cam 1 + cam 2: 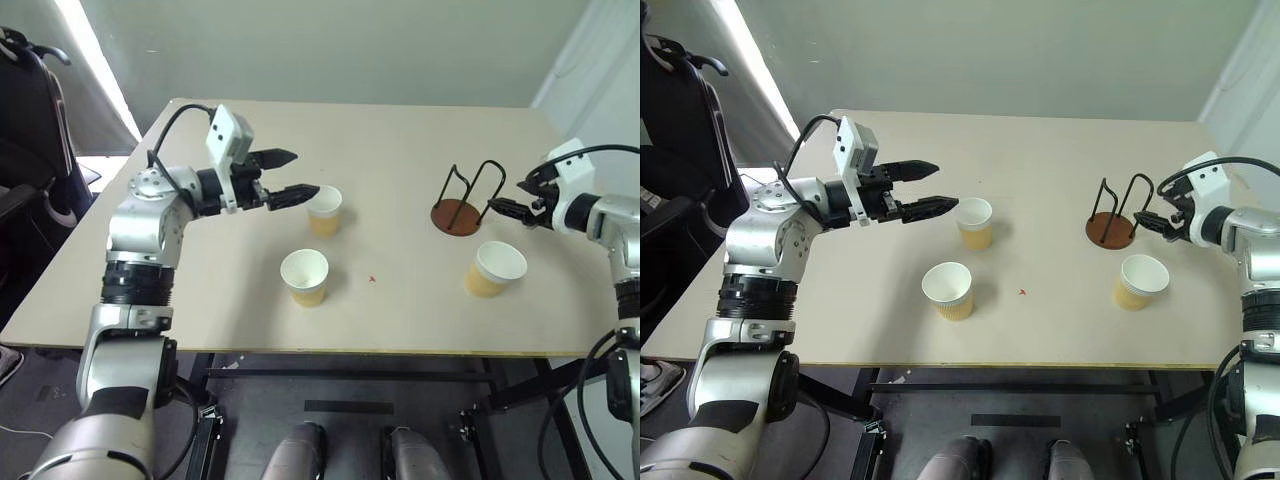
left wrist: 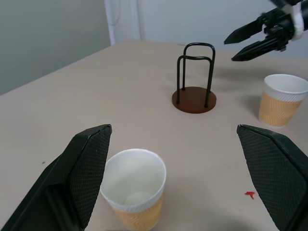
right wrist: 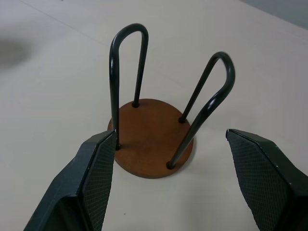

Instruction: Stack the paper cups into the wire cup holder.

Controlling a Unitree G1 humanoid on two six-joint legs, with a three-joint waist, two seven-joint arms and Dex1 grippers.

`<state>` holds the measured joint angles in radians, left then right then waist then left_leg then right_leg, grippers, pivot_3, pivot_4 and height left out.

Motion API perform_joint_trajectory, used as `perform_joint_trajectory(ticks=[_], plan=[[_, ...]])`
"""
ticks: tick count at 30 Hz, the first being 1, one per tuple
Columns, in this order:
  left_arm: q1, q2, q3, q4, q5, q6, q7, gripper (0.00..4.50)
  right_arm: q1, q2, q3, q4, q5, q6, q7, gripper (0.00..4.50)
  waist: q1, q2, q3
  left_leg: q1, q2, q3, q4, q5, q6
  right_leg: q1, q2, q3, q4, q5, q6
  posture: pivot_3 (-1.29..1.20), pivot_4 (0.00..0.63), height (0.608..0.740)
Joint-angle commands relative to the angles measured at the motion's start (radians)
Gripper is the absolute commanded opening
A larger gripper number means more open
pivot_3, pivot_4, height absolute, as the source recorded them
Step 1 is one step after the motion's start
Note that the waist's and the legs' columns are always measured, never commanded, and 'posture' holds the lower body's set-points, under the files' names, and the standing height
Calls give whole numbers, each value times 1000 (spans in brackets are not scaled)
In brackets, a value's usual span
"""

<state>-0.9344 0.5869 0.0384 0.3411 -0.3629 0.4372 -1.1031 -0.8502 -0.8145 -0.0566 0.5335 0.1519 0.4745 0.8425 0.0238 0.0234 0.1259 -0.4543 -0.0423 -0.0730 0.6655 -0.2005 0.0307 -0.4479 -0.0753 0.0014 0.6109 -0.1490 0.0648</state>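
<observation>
While both jaws stood wide and empty, left gripper (image 1: 288,175) faced a tan-yellow tapered paper cup (image 1: 325,211).
Closing carelessly could tip it; right gripper (image 1: 515,195) might nudge the black-wire, brown-base cup holder (image 1: 462,201).

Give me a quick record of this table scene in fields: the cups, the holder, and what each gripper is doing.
cups: three paper cups, all upright on the table, none stacked
far cup: just ahead of the left gripper
near cup: standing alone at the front
right cup: in front of the holder
holder: empty, wire loops upright
left gripper: jaws open, lined up on the far cup
right gripper: jaws open, beside the holder
held: nothing
</observation>
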Motion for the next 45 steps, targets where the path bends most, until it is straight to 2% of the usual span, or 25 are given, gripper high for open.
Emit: perform_joint_trajectory(ticks=[1,13,19,45], plan=[[1,2,-1,-58,-17,12,-9,4471,-31,-5,-11,-10,-6,-9,-8,3664,0,0,0,0,0,0,0,0,0,0,0,0,0,0,0,0,150,740],[3,12,-3,-108,-57,66,-60,4471,-33,-14,-12,-2,-17,-24,25,3664,1,0,0,0,0,0,0,0,0,0,0,0,0,0,0,0,150,740],[-5,16,-16,-99,-49,65,-72,4471,-35,-4,-5,27,-43,-46,-6,3664,1,0,0,0,0,0,0,0,0,0,0,0,0,0,0,0,150,740],[-24,24,-38,-104,-56,77,-127,4471,-294,110,15,506,-139,-267,-79,3664,1,0,0,0,0,0,0,-1,-1,-1,0,0,0,0,-1,0,150,740]])
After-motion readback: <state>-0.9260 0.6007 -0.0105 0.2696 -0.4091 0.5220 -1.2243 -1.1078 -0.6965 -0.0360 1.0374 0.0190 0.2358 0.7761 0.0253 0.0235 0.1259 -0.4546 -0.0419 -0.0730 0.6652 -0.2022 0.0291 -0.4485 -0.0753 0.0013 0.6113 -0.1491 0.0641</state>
